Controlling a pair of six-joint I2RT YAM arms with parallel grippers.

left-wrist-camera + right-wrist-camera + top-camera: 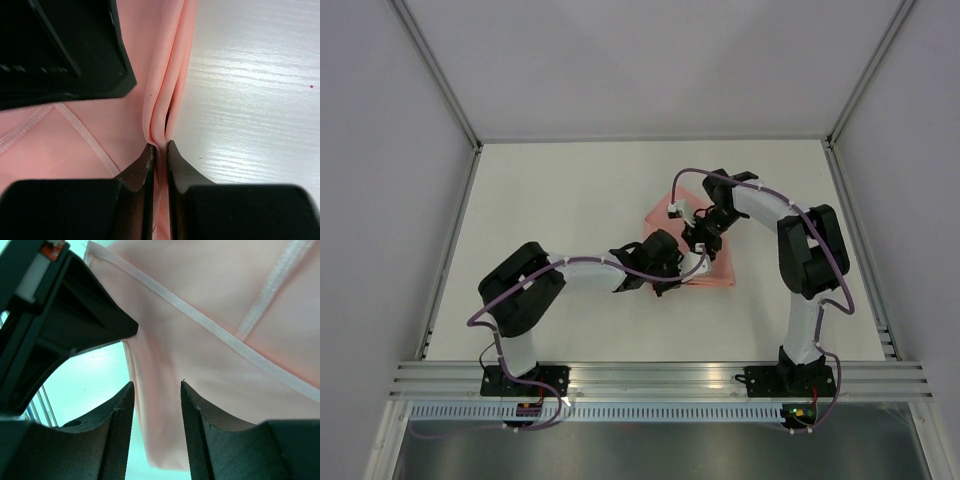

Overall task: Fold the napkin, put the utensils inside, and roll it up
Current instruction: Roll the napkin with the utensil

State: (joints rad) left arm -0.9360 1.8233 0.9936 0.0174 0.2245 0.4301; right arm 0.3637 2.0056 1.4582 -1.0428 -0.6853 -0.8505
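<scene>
Beneath both arms, table (pixel 570 200): white and bare around the work; in the left wrist view it shows just right of the fingers.
Napkin (pixel 665 215): pink cloth lying between and under the two grippers, which meet over it near the middle of the table. Part of it appears raised off the surface.
Left gripper (pixel 160 152): closed on the napkin, jaws nearly together with a doubled ridge of cloth pinched between the tips.
Right gripper (pixel 156 385): jaws apart, with a hanging flap of cloth beyond their tips. No squeeze is visible, so I read it as not yet gripping.
Folded edge (pixel 167 75): its long axis runs straight ahead of the left gripper's fingertips, in line with the jaw slot, with the rest of the cloth off to the fingers' left.
Nearer arm: both are at the cloth, but only the left has a hold on it. The fold likely depends on the right closing on the flap beyond its fingertips.
Utensils: not visible in any view, so their direction from either gripper cannot be told.
</scene>
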